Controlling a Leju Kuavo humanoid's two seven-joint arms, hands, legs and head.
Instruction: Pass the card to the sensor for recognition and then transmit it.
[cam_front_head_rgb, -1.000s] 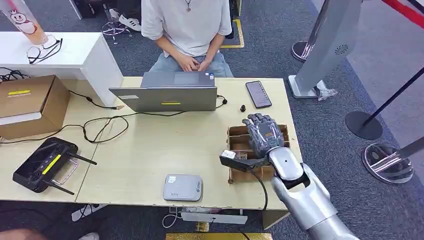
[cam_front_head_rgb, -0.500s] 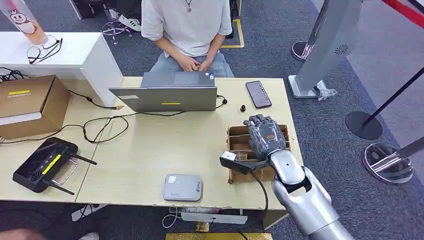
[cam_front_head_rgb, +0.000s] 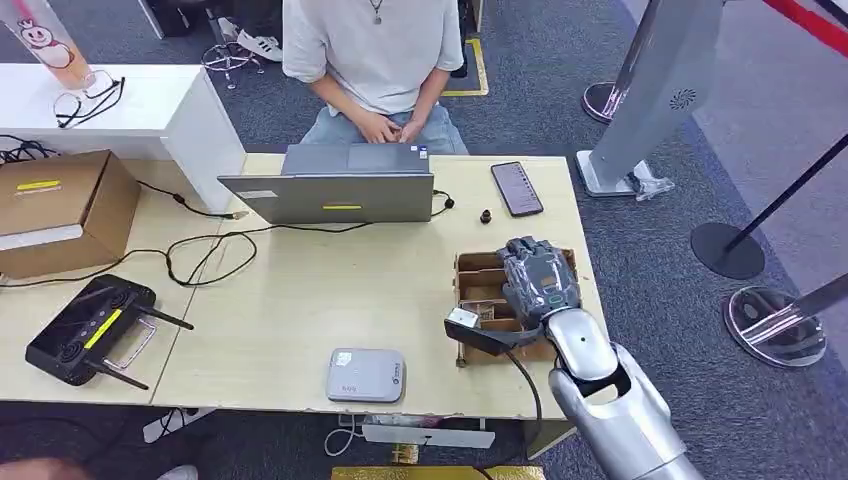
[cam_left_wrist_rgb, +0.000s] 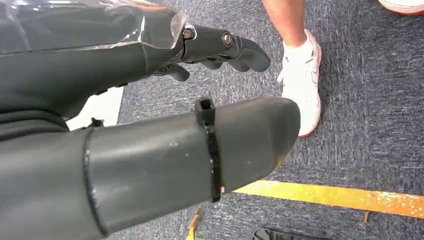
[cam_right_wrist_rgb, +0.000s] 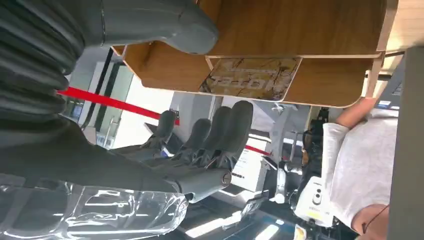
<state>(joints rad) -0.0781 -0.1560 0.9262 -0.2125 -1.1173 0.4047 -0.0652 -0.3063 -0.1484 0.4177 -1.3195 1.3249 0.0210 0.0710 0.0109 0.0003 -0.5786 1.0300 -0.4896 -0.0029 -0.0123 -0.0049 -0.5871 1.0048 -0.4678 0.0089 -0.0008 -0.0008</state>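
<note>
Over the last sec: right robot hand (cam_front_head_rgb: 541, 280) stayed nearly in place over the wooden card box (cam_front_head_rgb: 478, 278) at the right end of the surface (cam_front_head_rgb: 300, 300). Fingers spread flat over the box earlier; now tipped down and bunched over its compartments. Everything else on the surface unmoved.

Right wrist view: fingers (cam_right_wrist_rgb: 227, 127) half bent but apart from the thumb (cam_right_wrist_rgb: 165, 22), nothing between them, so right robot hand half open and empty. Card (cam_right_wrist_rgb: 250, 79) standing in a box compartment, printed face showing, just beyond the fingertips, apparently not touched yet. Hard to say from head view which compartment, since the hand covers it.

Left robot hand (cam_left_wrist_rgb: 150, 125) hanging by the robot's side over carpet, fingers open, nothing held.

Meaning for task: prob. the reach-in for the pick, approach nearly done, grasp not yet made. Still to do: pinch card, lift clear of the divider, carry to the grey sensor (cam_front_head_rgb: 366, 375) near the front edge of the surface, well apart from the box, then hand on, likely to the person (cam_front_head_rgb: 375, 60) seated behind the laptop (cam_front_head_rgb: 340, 190).

Risk: card thin and upright in a tight slot; fingers could push it flat vs. catching an edge.
</note>
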